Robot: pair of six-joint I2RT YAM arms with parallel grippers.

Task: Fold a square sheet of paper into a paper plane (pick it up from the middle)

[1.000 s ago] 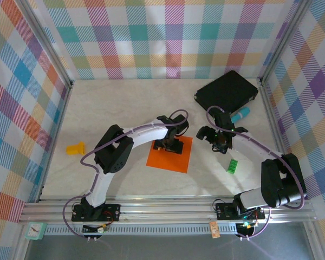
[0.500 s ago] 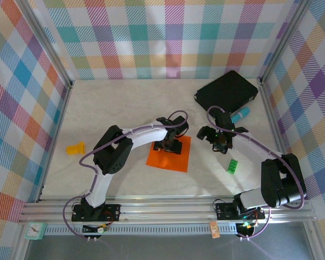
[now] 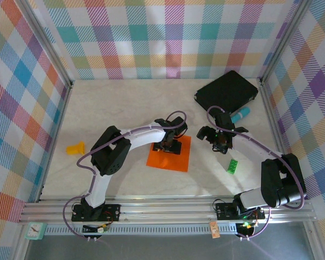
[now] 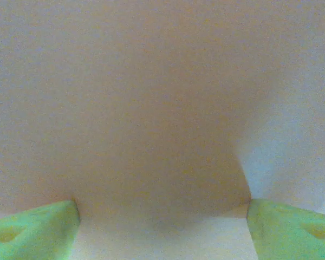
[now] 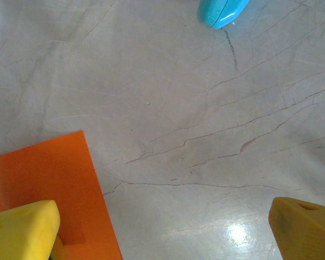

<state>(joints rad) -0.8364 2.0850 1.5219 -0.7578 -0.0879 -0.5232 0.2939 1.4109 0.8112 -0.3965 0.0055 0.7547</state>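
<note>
The thin bright orange paper square (image 3: 163,161) lies flat directly beneath the left tool (image 3: 170,145), whose jaws stand apart, apparently to pinch its middle. The right tool (image 3: 221,142) hovers just beside it, jaws spread wide, seemingly ready to help.

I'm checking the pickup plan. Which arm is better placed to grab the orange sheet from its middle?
Left. The left gripper hangs open over the square sheet of paper, near its middle, while the right gripper, also open, is off the sheet's right edge above bare table.

Green fingertips (image 4: 32,230) of the left end effector (image 4: 162,230) stand apart over a blurred surface (image 4: 162,97).
</note>
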